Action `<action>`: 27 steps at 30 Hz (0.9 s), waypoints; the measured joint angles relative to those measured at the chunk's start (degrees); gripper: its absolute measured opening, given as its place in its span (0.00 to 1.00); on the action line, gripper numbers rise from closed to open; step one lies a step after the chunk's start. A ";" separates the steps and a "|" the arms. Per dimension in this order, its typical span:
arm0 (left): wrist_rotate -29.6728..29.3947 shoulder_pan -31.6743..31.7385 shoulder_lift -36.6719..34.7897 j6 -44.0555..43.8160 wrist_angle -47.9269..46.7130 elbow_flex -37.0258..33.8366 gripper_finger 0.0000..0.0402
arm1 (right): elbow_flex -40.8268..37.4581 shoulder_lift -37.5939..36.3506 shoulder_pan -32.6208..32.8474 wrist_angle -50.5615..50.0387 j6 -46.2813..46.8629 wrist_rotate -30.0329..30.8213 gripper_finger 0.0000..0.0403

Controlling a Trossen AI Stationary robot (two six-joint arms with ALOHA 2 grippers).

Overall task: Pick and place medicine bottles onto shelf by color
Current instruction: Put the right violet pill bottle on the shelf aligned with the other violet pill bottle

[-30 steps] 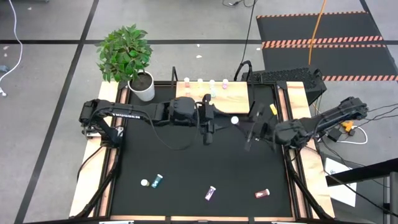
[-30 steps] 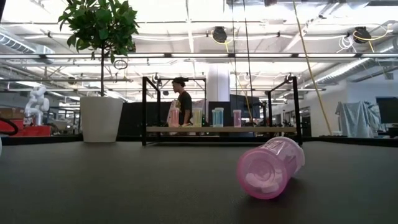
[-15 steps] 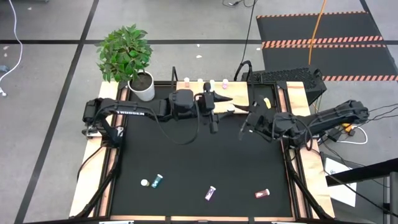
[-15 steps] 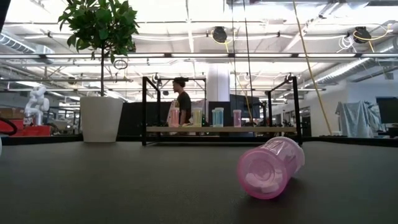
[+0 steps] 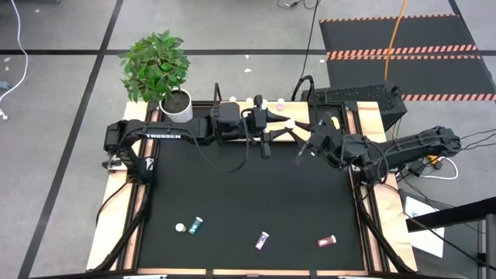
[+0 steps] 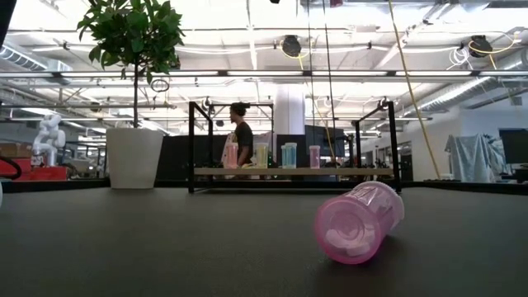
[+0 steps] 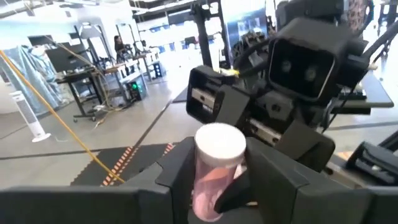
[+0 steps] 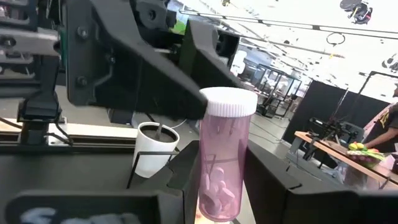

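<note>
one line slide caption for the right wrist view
Right gripper holds a white-capped purple pill bottle upright between its fingers, the left arm close behind it.

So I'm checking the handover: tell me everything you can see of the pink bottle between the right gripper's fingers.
The pink bottle is a small translucent cylinder with a ribbed white cap; its look suggests plastic, and pale shapes show through its lower half. It stands upright, cap up, clamped between the right gripper's dark fingers. It is held in the air near the shelf, with the left gripper close behind it.
</note>
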 joint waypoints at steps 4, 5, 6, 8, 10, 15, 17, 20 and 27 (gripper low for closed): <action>-0.02 0.06 0.00 -0.10 0.29 0.00 0.35 | 0.00 0.02 -0.34 -0.20 0.00 -0.02 0.25; -0.02 0.07 0.00 -0.21 0.27 0.00 0.35 | 0.00 0.02 -0.36 -0.26 0.00 -0.02 0.25; -0.02 0.07 -0.01 -0.20 0.30 0.00 0.35 | 0.00 0.02 -0.36 -0.28 0.00 -0.02 0.25; -0.02 0.07 0.00 -0.06 0.33 0.00 0.35 | 0.00 0.02 -0.34 -0.26 0.03 -0.07 0.25; -0.02 0.07 0.00 0.05 0.31 0.00 0.35 | 0.00 0.02 -0.34 -0.28 0.09 -0.15 0.25; -0.06 -0.43 0.00 1.70 1.53 0.01 0.40 | 0.00 0.02 -0.34 -1.13 0.03 -1.09 0.25; -0.06 -0.62 0.00 2.51 2.25 0.00 0.42 | 0.00 0.02 -0.34 -1.52 0.71 -2.17 0.25; -0.13 -0.78 0.00 2.71 1.99 0.00 0.45 | 0.00 0.02 -0.32 -1.36 2.15 -3.19 0.25; -0.28 -1.18 0.00 2.43 -0.19 0.00 0.46 | 0.00 0.00 0.10 -1.38 2.54 -3.19 0.25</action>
